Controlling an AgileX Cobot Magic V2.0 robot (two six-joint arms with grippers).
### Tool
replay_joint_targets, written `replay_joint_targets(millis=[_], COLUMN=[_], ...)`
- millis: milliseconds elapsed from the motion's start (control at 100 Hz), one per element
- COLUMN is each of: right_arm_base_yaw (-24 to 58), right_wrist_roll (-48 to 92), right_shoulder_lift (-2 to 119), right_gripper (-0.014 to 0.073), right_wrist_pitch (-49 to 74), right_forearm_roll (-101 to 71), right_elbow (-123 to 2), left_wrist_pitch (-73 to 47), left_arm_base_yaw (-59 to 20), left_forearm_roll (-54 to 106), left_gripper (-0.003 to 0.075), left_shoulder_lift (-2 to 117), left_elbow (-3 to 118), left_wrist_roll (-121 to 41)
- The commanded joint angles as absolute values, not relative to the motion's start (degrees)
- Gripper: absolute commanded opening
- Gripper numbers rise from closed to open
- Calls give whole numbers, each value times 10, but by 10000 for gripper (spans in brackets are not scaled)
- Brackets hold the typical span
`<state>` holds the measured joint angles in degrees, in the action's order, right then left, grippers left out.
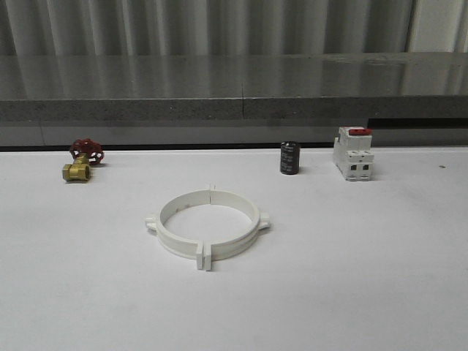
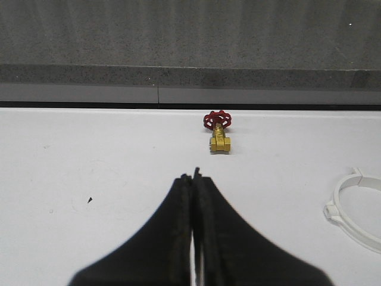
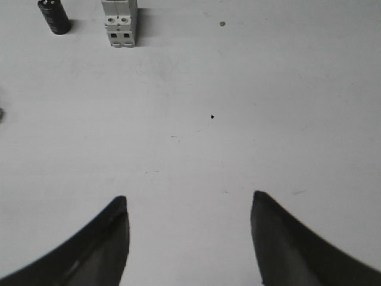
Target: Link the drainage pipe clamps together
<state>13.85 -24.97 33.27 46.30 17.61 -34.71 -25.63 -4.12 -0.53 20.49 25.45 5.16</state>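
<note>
White plastic half-ring drainage pipe clamps [image 1: 208, 223], mid-counter, tabs meeting as one ring.
Likely light, stiff, slick; grip near lugs. Left gripper [image 2: 194, 176] jaws closed, empty; right gripper [image 3: 189, 205] jaws wide.

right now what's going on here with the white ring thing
Nothing is being held. The two drainage pipe clamps lie together as one ring in the middle of the table, tabs meeting front and back. The left end effector is shut and empty, pointing toward the brass valve. The right end effector hangs open over bare table.
</note>
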Motion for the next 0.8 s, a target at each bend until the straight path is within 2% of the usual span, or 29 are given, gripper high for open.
replay_joint_targets(millis=[0, 180, 250, 320, 510, 790], right_arm_base_yaw=[135, 135, 135, 135, 135, 135], right_wrist_roll=[-246, -246, -246, -246, -246, -246], right_shoulder_lift=[291, 229, 217, 212, 213, 213], right_gripper=[455, 449, 398, 296, -76, -69], right_wrist_pitch=[460, 491, 494, 494, 494, 492], right_forearm_roll=[200, 212, 217, 220, 225, 225], right_elbow=[-350, -344, -344, -344, -344, -344], left_wrist_pitch=[-212, -212, -212, -212, -212, -212], left_arm_base_yaw=[-40, -40, -40, -40, -40, -40], left_forearm_roll=[-5, -5, -5, -5, -5, -5], left_gripper=[-20, -20, -20, -20, -20, -20], left_shoulder_lift=[208, 208, 208, 208, 208, 208], left_elbow=[272, 272, 272, 272, 272, 272], left_wrist_roll=[51, 51, 51, 51, 51, 51])
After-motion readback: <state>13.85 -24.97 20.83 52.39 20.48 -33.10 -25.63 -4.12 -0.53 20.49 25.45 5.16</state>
